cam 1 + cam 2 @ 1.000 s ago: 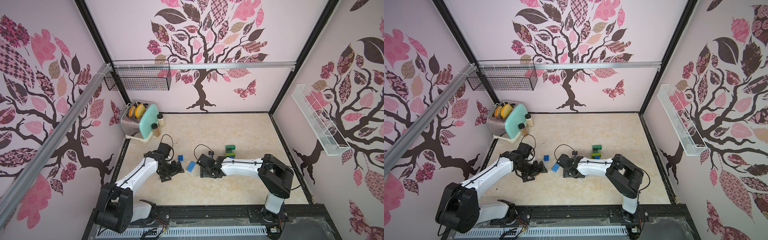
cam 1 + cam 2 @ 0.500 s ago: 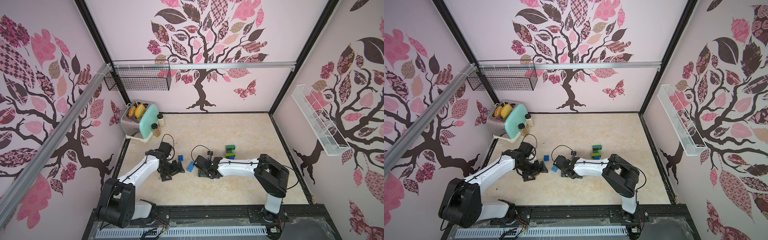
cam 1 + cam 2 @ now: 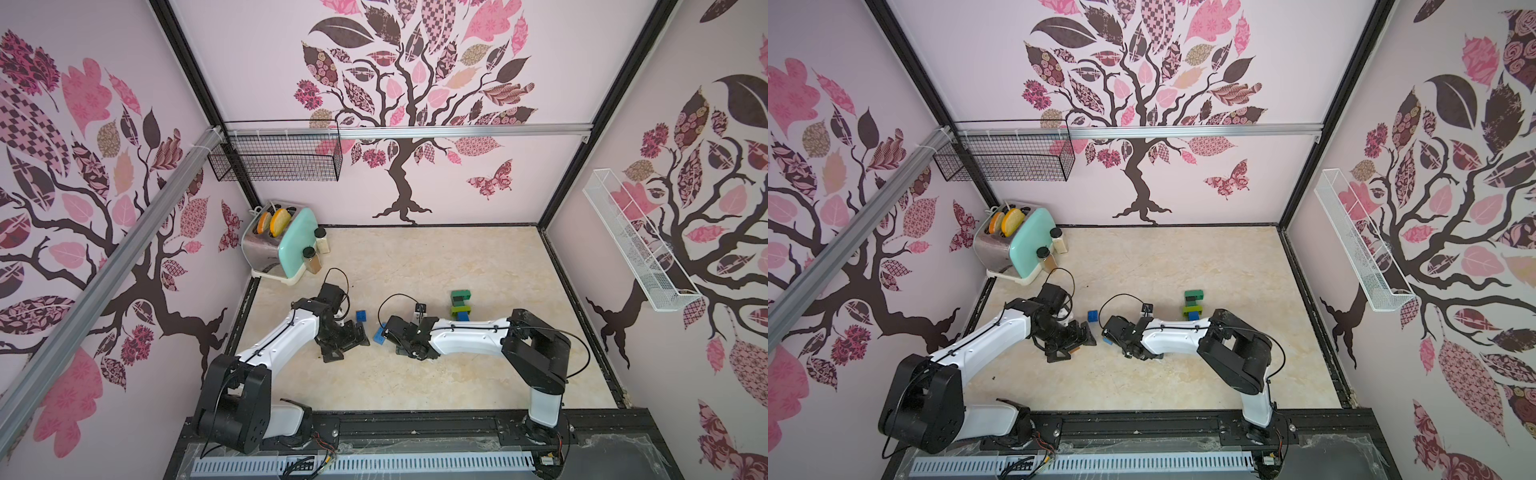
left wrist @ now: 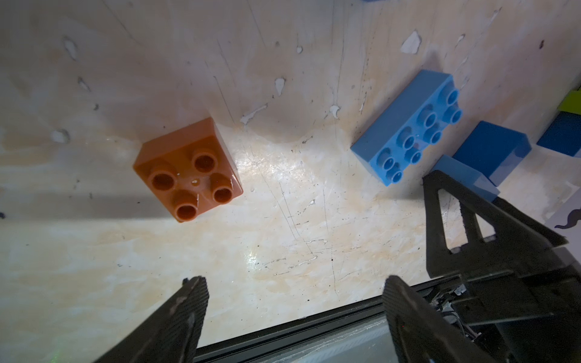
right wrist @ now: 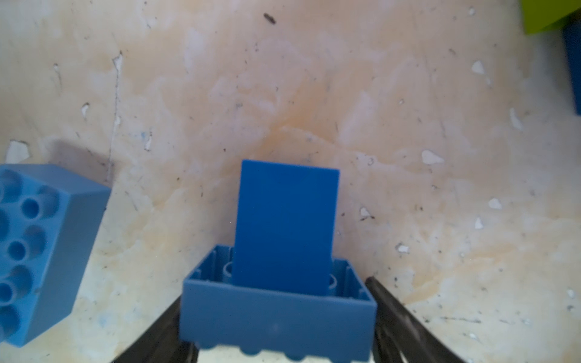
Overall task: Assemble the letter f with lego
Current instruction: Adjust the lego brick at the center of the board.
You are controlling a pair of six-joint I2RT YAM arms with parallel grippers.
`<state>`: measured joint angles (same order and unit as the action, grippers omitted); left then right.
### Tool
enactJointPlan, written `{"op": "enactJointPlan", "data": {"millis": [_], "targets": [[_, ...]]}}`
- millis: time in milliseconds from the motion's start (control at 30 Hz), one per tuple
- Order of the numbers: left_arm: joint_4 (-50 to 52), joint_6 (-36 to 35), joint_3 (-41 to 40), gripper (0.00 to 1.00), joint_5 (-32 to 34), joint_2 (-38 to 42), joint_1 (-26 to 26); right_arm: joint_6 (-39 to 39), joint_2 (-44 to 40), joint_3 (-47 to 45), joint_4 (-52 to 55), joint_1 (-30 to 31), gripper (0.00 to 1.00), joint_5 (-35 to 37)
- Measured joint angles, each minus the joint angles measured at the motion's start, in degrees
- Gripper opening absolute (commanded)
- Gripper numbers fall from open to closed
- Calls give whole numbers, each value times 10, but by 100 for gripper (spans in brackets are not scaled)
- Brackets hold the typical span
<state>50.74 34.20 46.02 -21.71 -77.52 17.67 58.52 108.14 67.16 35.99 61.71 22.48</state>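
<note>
The table [image 3: 415,266] was seen filling the lower middle of both top views, with both arms stretched low across it towards the centre. Right of centre the stack [image 3: 460,308] was to be found: dark green, black, lime and blue lego joined, partly hidden by the right arm. Whether it stood or lay flat could not be told.

Left of centre, the left gripper [image 4: 294,283] was held wide open and empty, just above the table. At dead centre the right gripper [image 5: 276,298] was found, and here was the action. The blue pair [image 5: 284,226], a darker brick plugged into the hollow underside of a paler one, was framed between the jaws, one beside each side wall. Whether the pinch was firm could not be told.

The light blue brick [image 4: 408,129] was seen just beside that pair, ungripped. The brown brick [image 4: 187,169] was seen ahead of the left jaws, apart from them, untouched. The small blue brick [image 3: 361,316] was seen between the two grippers, a little higher in the frame.

The step in hand was judged to be the pick-up of the blue pair for the stack. A sure squeeze would be called for next, and then a lift clear of the light blue brick. After that a carry towards the right of the frame would be needed, with studs lined up squarely before any press.
</note>
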Motion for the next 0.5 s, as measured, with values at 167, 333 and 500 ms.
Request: {"op": "enactJointPlan", "data": {"millis": [167, 333, 500], "targets": [[1, 0, 0, 91, 0, 0, 2, 7, 0, 0, 1, 0, 75, 7], [4, 0, 0, 91, 0, 0, 3, 7, 0, 0, 1, 0, 68, 12], [5, 0, 0, 91, 0, 0, 3, 4, 0, 0, 5, 0, 65, 16]]}}
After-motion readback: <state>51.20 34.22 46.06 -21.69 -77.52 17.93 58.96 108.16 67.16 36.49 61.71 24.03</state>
